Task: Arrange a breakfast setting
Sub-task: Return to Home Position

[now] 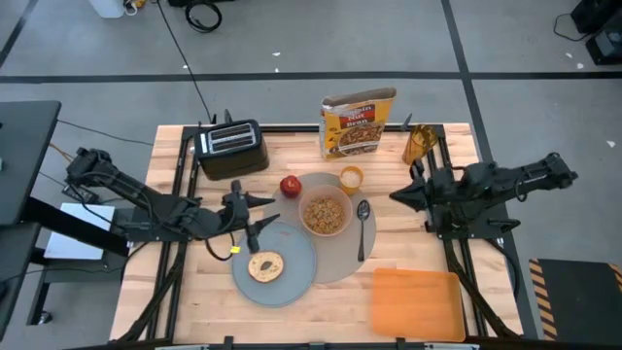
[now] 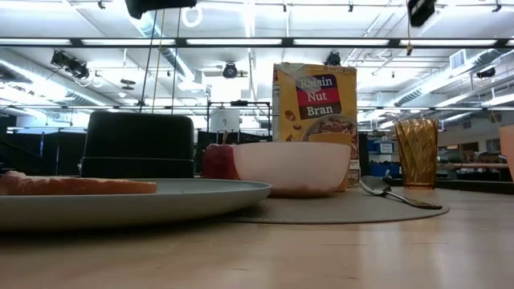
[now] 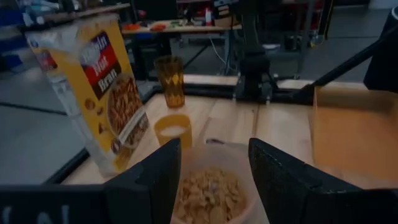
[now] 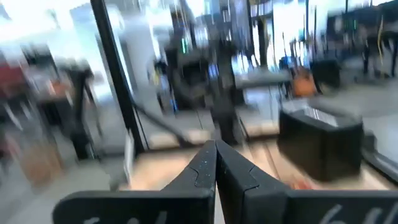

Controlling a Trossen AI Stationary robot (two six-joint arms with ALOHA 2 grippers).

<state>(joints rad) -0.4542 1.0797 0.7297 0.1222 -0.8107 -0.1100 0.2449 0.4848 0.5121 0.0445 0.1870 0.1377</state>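
Observation:
A taupe mat [image 1: 340, 258] lies mid-table. On it stand a pink bowl [image 1: 325, 214] filled with cereal and a metal spoon [image 1: 362, 228]. A grey plate [image 1: 292, 282] overlaps the mat's left edge and carries a bagel [image 1: 265, 265]. A red apple [image 1: 290, 185] and a small orange cup [image 1: 351, 178] stand just beyond the bowl. My left gripper [image 1: 270, 212] is open and empty, left of the bowl and above the plate's far edge. In its wrist view [image 3: 214, 155] the bowl [image 3: 211, 193] shows between the fingers. My right gripper [image 1: 398, 194] is shut and empty, right of the spoon.
A black toaster [image 1: 231, 148] stands at the far left. A cereal box [image 1: 360, 123] and an amber glass [image 1: 420, 144] stand at the far edge. An orange tray [image 1: 416, 303] lies at the near right. Bare wood shows at the near left.

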